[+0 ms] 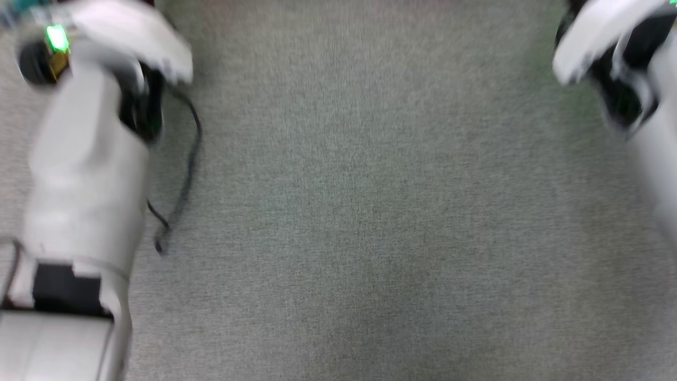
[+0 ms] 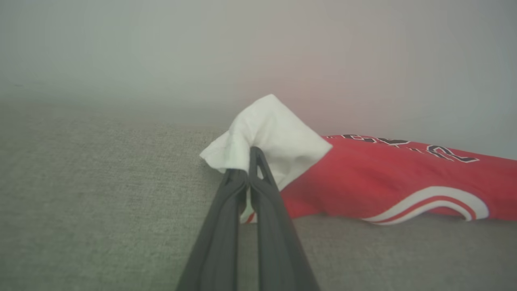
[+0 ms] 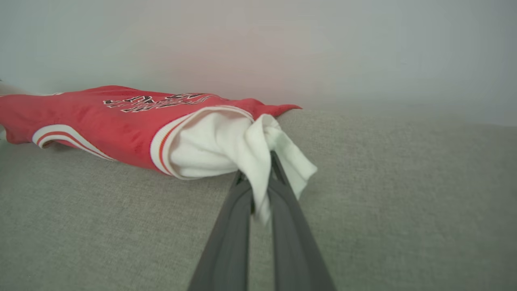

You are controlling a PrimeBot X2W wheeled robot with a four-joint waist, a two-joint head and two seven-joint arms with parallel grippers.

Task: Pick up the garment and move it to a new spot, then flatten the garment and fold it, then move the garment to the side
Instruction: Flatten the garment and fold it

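The garment [image 2: 363, 182] is a red jersey with white sleeves and black lettering, stretched low over a grey fabric surface. In the left wrist view my left gripper [image 2: 248, 161] is shut on one white sleeve [image 2: 274, 133], with the red body trailing off to the right. In the right wrist view my right gripper [image 3: 264, 169] is shut on the other white sleeve [image 3: 226, 149], bunched around its fingers [image 3: 232, 226], and the garment [image 3: 101, 113] runs off to the left. The head view is blurred and holds my pale left forearm [image 1: 87, 174] and right forearm [image 1: 656, 143] at its sides.
Grey fabric surface [image 1: 370, 211] spans the head view between the arms. A thin black cable [image 1: 185, 174] hangs beside the left forearm. A pale wall [image 2: 161, 48] rises behind the surface in both wrist views.
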